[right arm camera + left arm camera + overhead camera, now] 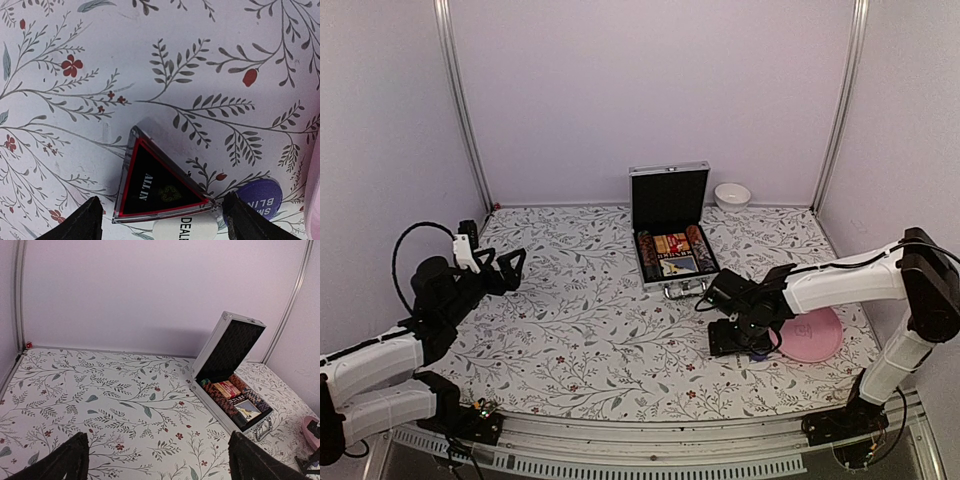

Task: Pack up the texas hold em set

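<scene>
Silver case (670, 235) of the hold 'em set, at the far middle of the floral table (600, 330): lid raised upright, black lining facing the arms, handle on the near edge. Inside lie dark chip rows (222, 401) at both sides and card decks (227, 388) between them. Black triangle (160, 182), marked ALL IN, lies flat on the table outside the case, near its front right corner. A white dealer disc (187, 227) meets the triangle's lower edge; the blue disc (257, 197) sits just beside its right corner. Right gripper (167, 220) hangs over the triangle, jaws spread, one finger either side, pinching nothing. Pink plate (815, 335) lies just right of it; white bowl (732, 195) stands right of the lid. Left gripper (160, 465), spread wide and empty, is at the table's left edge, well apart from the case
</scene>
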